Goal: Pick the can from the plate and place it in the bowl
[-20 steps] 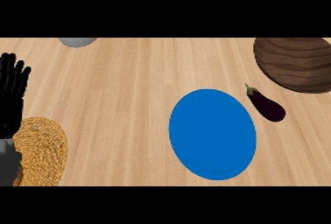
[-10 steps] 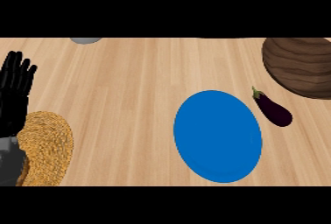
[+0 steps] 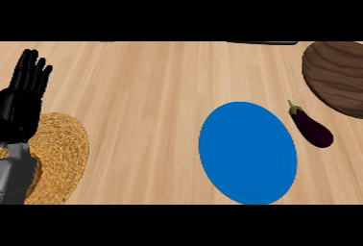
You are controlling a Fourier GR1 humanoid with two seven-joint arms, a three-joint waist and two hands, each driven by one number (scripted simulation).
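A blue plate (image 3: 248, 152) lies on the wooden tabletop (image 3: 156, 96), right of the middle, and its whole surface shows bare blue; the can appears nowhere in the head view. Just right of the plate, apart from its rim, lies a dark purple eggplant (image 3: 309, 126) with its stem end pointing up the view. A brown wooden bowl (image 3: 337, 74) sits in the upper right corner, cut off by the right edge, so only part of it shows. At the left edge the left robot hand (image 3: 22, 98) stands open with straight fingers pointing up the view, holding nothing. Its grey forearm (image 3: 14, 173) runs to the lower left corner and covers part of a woven straw mat (image 3: 62, 153), whose left side is hidden. The right robot hand does not show.
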